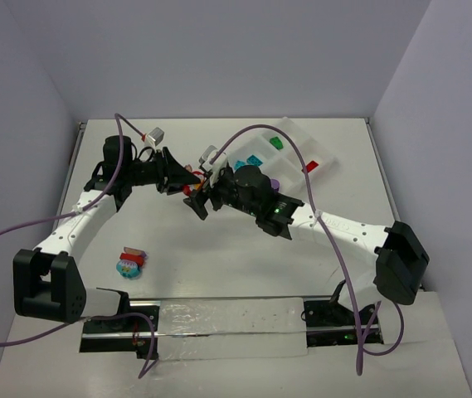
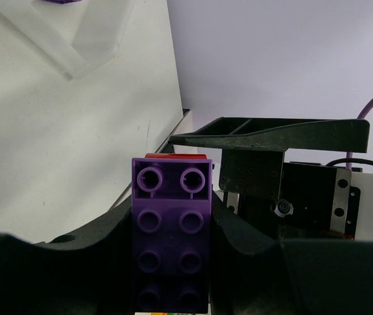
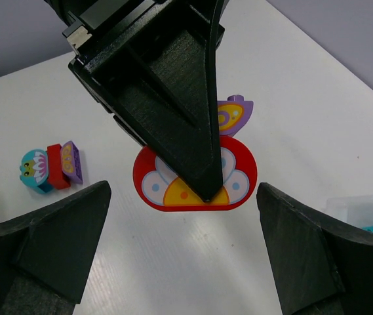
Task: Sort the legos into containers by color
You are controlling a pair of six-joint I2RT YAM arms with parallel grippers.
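Note:
My left gripper (image 1: pixel 177 177) is shut on a lego clump above the table: a purple brick (image 2: pixel 171 230) fills the gap between its fingers, with a red piece (image 2: pixel 176 156) on its far end. In the right wrist view that red piece (image 3: pixel 196 178) is rounded and printed, with a purple printed piece (image 3: pixel 235 114) behind it. My right gripper (image 1: pixel 201 201) is open just in front of the clump, its fingers (image 3: pixel 55 243) wide on either side and touching nothing. Another clump (image 1: pixel 129 263) lies on the table. The clear tray (image 1: pixel 298 133) holds green (image 1: pixel 276 143), teal (image 1: pixel 255 160), red (image 1: pixel 310 167) and purple (image 1: pixel 274 184) legos.
The two grippers meet tip to tip left of the tray, and the left finger (image 3: pixel 173 85) crosses the right wrist view. A tray corner (image 2: pixel 98 42) shows in the left wrist view. A clear strip (image 1: pixel 227 327) lies along the near edge between the arm bases.

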